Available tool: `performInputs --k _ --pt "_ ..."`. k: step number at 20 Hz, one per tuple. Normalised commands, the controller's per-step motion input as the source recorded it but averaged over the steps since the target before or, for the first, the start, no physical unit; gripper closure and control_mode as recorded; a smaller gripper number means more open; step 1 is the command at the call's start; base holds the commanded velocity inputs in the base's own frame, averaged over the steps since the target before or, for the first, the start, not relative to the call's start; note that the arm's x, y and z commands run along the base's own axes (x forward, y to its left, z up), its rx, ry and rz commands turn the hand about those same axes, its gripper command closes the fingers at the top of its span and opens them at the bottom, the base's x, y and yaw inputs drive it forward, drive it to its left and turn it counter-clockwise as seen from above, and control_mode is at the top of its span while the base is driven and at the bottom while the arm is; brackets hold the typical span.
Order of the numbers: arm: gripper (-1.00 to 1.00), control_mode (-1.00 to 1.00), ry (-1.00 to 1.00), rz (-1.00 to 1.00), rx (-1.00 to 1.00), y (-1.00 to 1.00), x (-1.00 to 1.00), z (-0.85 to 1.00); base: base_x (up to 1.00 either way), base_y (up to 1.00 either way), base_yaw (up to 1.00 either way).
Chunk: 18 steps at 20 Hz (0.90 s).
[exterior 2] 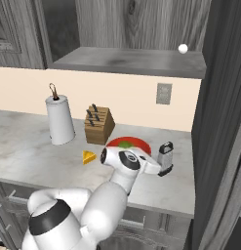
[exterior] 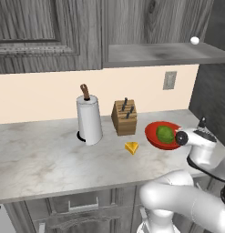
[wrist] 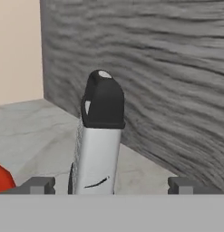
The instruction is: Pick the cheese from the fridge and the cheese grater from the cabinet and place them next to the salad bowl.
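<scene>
You have the gripper [wrist: 106, 185] spread open around the upright cheese grater [exterior 2: 165, 157], set down right of the salad bowl [exterior 2: 136, 143] as required.

The cheese [exterior: 131, 147] is yellow-orange. The bowl [exterior: 155, 133] is red, with green lettuce [exterior: 165, 134]. The grater [exterior 2: 165, 157] is silver with black handle. The cabinet [exterior: 45, 32] has dark grey wood grain.
</scene>
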Motion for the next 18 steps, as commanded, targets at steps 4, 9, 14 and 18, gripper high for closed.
performInputs --k 4,9,14,18 --pt "-1.0 -1.0 0.03 -0.02 0.0 0.19 -0.13 0.39 0.0 0.0 0.0" --pt "-1.0 -1.0 0.01 -0.02 0.04 0.27 -0.26 0.4 0.0 0.0 0.0" --pt "-1.0 -1.0 0.06 0.0 0.09 0.19 -0.33 0.49 0.0 0.0 0.0" --pt "-1.0 -1.0 0.13 0.0 0.14 0.22 -0.3 0.56 0.0 0.0 0.0"
